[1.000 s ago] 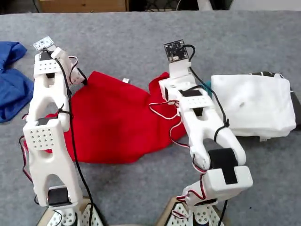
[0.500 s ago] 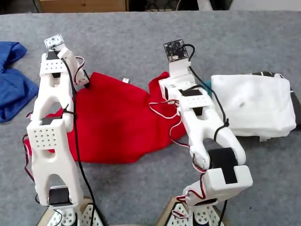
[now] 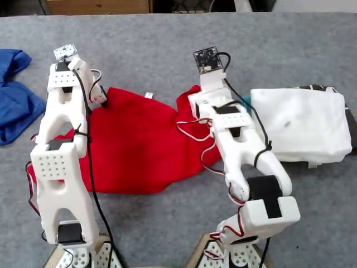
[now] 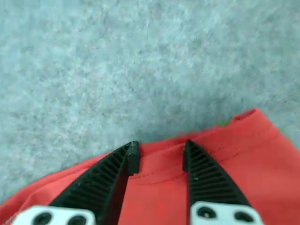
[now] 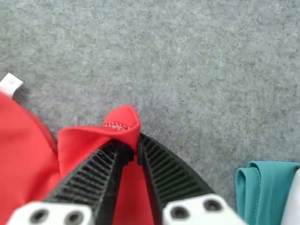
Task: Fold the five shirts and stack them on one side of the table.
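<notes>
A red shirt (image 3: 139, 142) lies partly folded on the grey table between the two arms. My left gripper (image 4: 159, 157) stands open over the shirt's hemmed edge (image 4: 206, 140), one black finger (image 4: 105, 180) on each side of a strip of red cloth. In the high view it (image 3: 103, 97) sits at the shirt's far left corner. My right gripper (image 5: 132, 149) is shut on a pinched peak of the red shirt (image 5: 117, 129), at the shirt's far right corner (image 3: 192, 95).
A folded white shirt (image 3: 301, 125) lies on a stack at the right, with a teal shirt (image 5: 265, 183) beneath it. A crumpled blue shirt (image 3: 14, 103) lies at the left edge. A white label (image 5: 10, 84) sticks out of the red shirt's far edge.
The left arm has moved only slightly, keeping its gripper at the red shirt's far left corner. The right arm has held still.
</notes>
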